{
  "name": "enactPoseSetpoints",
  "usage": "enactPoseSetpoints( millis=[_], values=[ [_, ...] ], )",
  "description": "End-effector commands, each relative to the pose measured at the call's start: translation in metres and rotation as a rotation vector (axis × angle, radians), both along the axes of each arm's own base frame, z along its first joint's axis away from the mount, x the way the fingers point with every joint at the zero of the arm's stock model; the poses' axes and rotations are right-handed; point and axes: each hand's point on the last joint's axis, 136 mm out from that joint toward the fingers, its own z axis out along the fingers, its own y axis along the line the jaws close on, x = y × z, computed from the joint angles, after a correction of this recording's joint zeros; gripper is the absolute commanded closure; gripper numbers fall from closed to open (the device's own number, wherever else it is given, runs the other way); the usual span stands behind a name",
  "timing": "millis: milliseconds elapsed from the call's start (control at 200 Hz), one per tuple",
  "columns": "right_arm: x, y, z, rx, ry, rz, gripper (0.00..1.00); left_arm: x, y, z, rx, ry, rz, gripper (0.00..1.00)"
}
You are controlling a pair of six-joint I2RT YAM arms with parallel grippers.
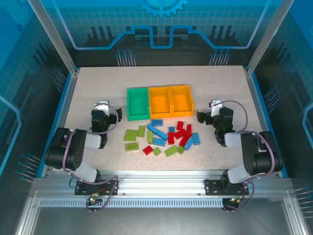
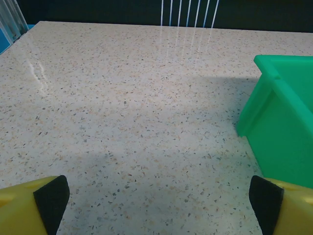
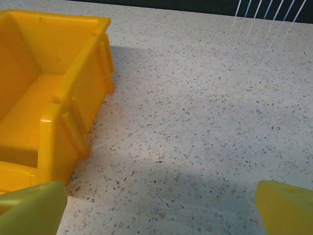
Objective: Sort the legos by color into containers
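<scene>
Small studded plastic bricks [image 1: 161,137], lime green, light blue and red, lie scattered on the pale speckled table [image 1: 98,83], just at 6 o'clock of a row of three joined open-topped plastic bins. The green bin [image 1: 138,116] forms the 9 o'clock end of that row, with the two orange bins [image 1: 169,100] running on toward 3 o'clock. Lime bricks gather mostly at the pile's 9 o'clock side and red ones toward 3 o'clock, with blue between.

The left gripper [image 1: 106,110] hovers at 10 o'clock of the pile, near the green bin's outer wall. Its wrist view shows yellow fingers [image 2: 29,205] spread wide, grasping nothing. The right gripper [image 1: 209,110] sits at the pile's 2 o'clock — released too, its fingers [image 3: 288,208] far apart, with an orange bin's wall at 9 o'clock in its wrist view.
</scene>
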Motion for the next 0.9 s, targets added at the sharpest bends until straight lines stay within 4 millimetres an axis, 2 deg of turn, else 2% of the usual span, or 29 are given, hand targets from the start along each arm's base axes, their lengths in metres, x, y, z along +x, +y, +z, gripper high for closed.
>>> enactPoseSetpoints(
  millis=[0, 825, 895],
  values=[
    [0.0051, -0.0033, 0.0075, -0.002, -0.022, 0.003, 0.0, 0.0013, -0.0043, 0.0072, 0.002, -0.023, -0.019, 0.01],
    [0.0049, -0.0033, 0.0073, 0.001, -0.021, 0.005, 0.0, 0.002, -0.0041, 0.0084, 0.001, -0.024, -0.019, 0.01],
    [0.007, -0.0046, 0.014, -0.001, -0.001, -0.004, 0.0, 0.0016, -0.0045, 0.0122, 0.004, -0.024, -0.021, 0.01]
  ],
)
